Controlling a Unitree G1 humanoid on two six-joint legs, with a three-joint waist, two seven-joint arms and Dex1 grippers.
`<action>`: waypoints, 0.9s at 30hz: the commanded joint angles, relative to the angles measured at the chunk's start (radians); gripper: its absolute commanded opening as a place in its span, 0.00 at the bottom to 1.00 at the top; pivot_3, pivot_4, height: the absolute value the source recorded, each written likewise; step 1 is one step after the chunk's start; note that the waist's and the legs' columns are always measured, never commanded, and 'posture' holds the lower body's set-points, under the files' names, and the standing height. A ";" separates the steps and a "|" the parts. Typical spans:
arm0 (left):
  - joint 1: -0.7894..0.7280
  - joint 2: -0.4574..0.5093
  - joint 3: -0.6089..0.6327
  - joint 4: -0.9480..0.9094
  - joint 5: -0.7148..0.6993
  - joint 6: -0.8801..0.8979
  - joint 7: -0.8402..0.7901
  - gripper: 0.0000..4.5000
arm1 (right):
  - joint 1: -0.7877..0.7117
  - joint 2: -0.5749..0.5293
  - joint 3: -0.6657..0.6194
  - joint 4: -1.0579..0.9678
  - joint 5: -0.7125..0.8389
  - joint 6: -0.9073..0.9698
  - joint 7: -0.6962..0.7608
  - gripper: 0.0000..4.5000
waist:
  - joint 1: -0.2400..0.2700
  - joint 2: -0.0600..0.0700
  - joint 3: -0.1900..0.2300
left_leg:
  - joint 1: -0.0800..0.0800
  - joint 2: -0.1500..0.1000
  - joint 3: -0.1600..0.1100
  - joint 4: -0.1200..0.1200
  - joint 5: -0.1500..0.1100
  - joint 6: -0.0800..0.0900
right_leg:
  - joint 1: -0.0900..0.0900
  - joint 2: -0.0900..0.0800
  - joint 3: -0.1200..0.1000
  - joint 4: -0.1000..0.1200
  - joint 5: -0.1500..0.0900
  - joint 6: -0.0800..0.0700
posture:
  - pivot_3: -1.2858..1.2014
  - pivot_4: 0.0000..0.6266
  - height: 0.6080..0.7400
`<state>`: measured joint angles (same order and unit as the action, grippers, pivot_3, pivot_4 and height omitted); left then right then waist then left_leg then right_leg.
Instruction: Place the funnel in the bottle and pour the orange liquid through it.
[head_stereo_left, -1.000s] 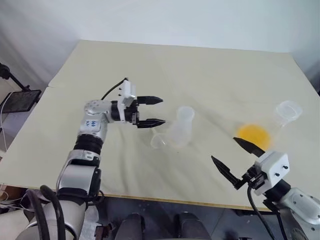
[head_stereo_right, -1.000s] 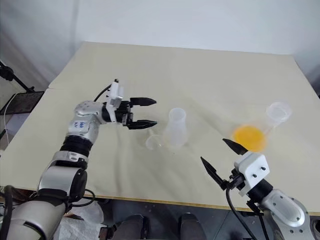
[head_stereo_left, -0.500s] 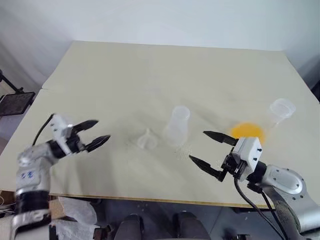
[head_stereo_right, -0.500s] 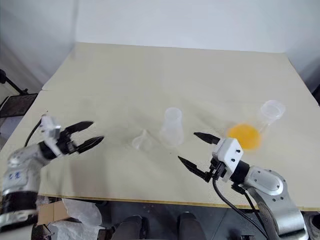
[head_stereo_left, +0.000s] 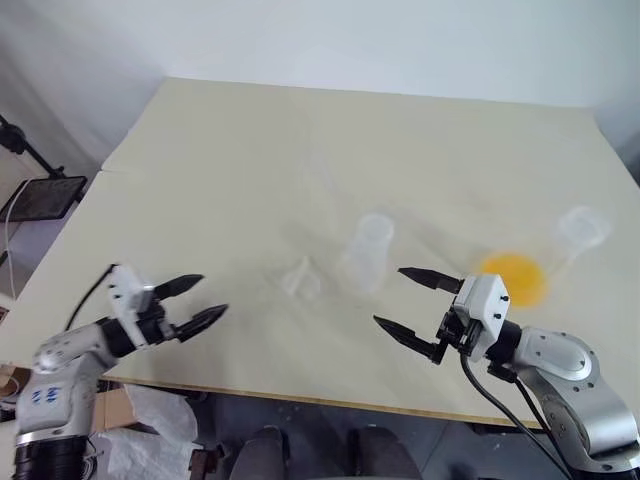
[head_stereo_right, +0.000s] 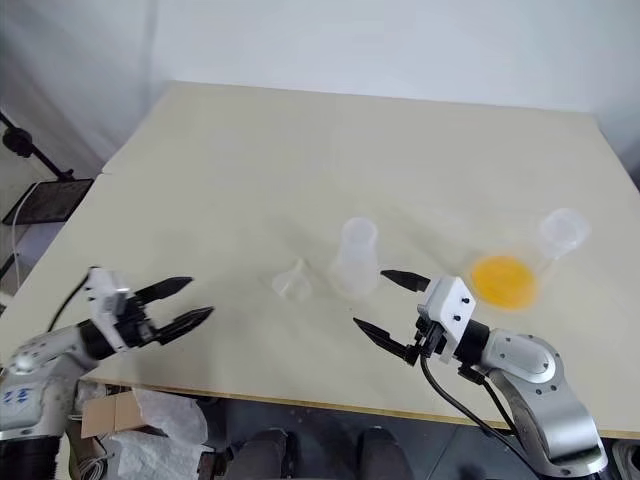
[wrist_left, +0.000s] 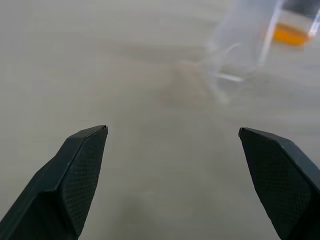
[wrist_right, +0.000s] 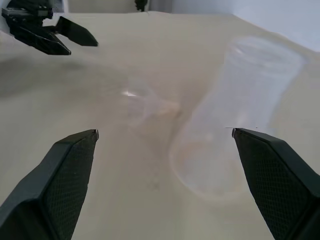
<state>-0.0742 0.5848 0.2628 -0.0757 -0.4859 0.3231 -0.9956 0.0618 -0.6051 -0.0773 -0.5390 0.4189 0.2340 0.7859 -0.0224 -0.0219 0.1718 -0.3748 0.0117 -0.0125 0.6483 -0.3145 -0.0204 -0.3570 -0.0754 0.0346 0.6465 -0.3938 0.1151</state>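
A: Status check. How far along are you?

B: Nothing done yet, by the look of it. The funnel (head_stereo_right: 296, 281) lies on the surface (head_stereo_right: 300, 160), not in the bottle (head_stereo_right: 355, 258). You have all of it left: pick up the funnel, seat it in the neck, then pour.

A: End effectors?

B: Left end effector (head_stereo_right: 186, 305) is spread wide and empty, low at the near left edge, well apart from the funnel. Right end effector (head_stereo_right: 390, 304) is also wide and empty, just in front of the bottle, pointing toward it and the funnel.

A: Where's the liquid?

B: The orange liquid (head_stereo_right: 503, 280) sits in a second flask (head_stereo_right: 525, 262) to the right of the bottle, near your right arm. Shallow pool, clear walls. That flask stands upright.

A: Funnel condition?

B: Small, clear, hard to make out against the pale surface. It lies just left of the bottle, close but apparently not touching. The bottle stands upright, neck open, looks empty.
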 joint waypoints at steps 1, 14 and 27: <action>-0.046 -0.015 -0.069 -0.016 0.005 0.003 0.000 0.99 | 0.016 0.006 -0.031 -0.031 0.001 -0.020 -0.023 1.00 | -0.008 0.001 0.000 | 0.000 0.000 0.000 0.000 0.000 0.000 | 0.000 0.001 -0.001 0.001 0.000 0.000 | 0.52 0.24 1.00; -0.287 -0.166 -0.241 0.191 0.085 -0.064 0.032 0.99 | 0.101 0.033 -0.041 -0.102 -0.026 -0.019 -0.100 1.00 | -0.007 0.001 0.000 | 0.000 0.000 0.001 0.006 0.002 0.000 | 0.000 0.002 0.000 0.007 0.000 0.000 | 0.52 0.24 1.00; -0.334 -0.221 -0.266 0.252 0.173 -0.098 0.159 0.86 | 0.138 0.044 -0.043 -0.122 -0.032 -0.032 -0.131 1.00 | -0.001 0.001 0.000 | 0.000 0.000 0.001 0.006 0.002 0.000 | 0.000 0.002 0.000 0.007 0.000 0.000 | 0.52 0.24 1.00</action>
<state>-0.4006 0.3653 -0.0044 0.1940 -0.3200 0.2409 -0.8479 0.1935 -0.5659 -0.0949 -0.6266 0.3822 0.2294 0.6619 -0.0234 -0.0212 0.1723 -0.3744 0.0117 -0.0115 0.6538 -0.3123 -0.0204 -0.3573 -0.0736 0.0343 0.6534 -0.3938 0.1153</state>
